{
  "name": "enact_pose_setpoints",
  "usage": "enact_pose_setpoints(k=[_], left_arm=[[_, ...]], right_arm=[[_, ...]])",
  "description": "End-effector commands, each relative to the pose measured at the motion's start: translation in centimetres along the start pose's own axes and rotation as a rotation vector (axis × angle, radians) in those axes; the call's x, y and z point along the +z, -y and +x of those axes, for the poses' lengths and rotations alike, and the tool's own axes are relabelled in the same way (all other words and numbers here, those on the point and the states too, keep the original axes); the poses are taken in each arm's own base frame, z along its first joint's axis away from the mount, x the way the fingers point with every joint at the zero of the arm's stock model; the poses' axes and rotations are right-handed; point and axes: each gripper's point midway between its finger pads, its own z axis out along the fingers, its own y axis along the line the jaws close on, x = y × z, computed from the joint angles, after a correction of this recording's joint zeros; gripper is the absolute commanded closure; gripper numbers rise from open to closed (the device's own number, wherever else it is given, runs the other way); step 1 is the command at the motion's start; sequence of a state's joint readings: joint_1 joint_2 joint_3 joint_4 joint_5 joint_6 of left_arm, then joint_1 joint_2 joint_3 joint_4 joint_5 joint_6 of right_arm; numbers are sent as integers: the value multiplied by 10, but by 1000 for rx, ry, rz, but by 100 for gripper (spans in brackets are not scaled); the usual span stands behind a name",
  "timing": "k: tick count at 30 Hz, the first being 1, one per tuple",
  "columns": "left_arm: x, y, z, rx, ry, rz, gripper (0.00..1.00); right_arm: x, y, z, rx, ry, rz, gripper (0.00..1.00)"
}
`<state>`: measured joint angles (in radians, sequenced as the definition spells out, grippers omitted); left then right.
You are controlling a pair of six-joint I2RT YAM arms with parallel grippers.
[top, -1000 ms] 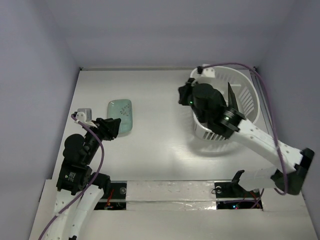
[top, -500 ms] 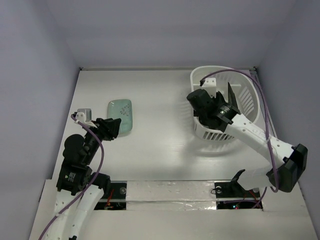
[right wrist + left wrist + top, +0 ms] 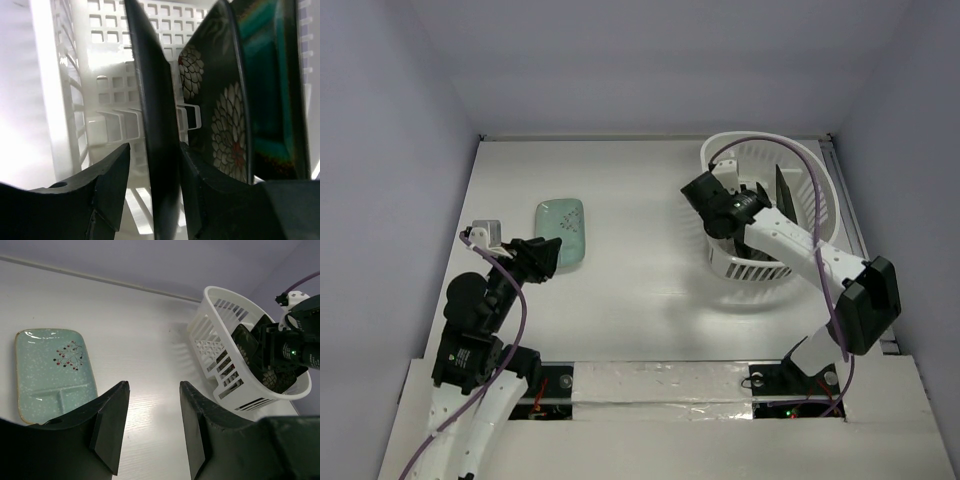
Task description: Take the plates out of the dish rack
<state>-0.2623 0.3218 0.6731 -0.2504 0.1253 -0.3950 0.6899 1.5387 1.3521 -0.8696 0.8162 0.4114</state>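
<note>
The white dish rack (image 3: 823, 187) stands at the back right and also shows in the left wrist view (image 3: 216, 294). Dark plates stand on edge in it (image 3: 784, 188). My right gripper (image 3: 757, 232) reaches down into the rack. In the right wrist view its open jaws (image 3: 154, 150) straddle the rim of a dark plate (image 3: 156, 110). Beside that plate stand a white-and-red floral plate (image 3: 223, 122) and a teal-centred plate (image 3: 264, 75). The mint-green plate (image 3: 561, 232) lies flat on the table at the left (image 3: 54, 371). My left gripper (image 3: 542, 258) hovers open and empty just in front of it (image 3: 152, 386).
The white table (image 3: 640, 200) is walled by grey panels at the back and sides. A purple cable (image 3: 840, 190) loops from the right arm over the rack's rim. The rack's slotted wall (image 3: 65, 100) is close on the right gripper's left.
The right arm has swung and lowered its gripper into the rack, over the edge of a dark plate. The left arm and the mint plate have not moved.
</note>
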Motion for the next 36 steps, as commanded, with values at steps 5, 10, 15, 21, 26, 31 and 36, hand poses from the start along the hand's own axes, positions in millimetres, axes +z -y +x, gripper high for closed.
enact_pose_setpoints(k=[5, 10, 15, 21, 26, 31, 36], left_arm=[[-1, 9, -11, 7, 53, 42, 58], [-2, 11, -12, 7, 56, 54, 58], [-2, 10, -11, 7, 54, 50, 58], [-3, 11, -12, 7, 58, 52, 58], [-3, 11, -12, 7, 57, 51, 58], [-3, 13, -11, 7, 54, 60, 58], [-3, 13, -11, 7, 54, 61, 58]], right_arm=[[-4, 16, -29, -64, 21, 79, 60], [0, 19, -26, -113, 2, 118, 64], [3, 24, -24, -114, -11, 125, 66], [12, 26, -13, -133, -42, 126, 62], [12, 29, -16, -153, -40, 144, 90], [5, 36, -26, -145, -16, 154, 100], [-2, 45, -35, -150, 10, 172, 100]])
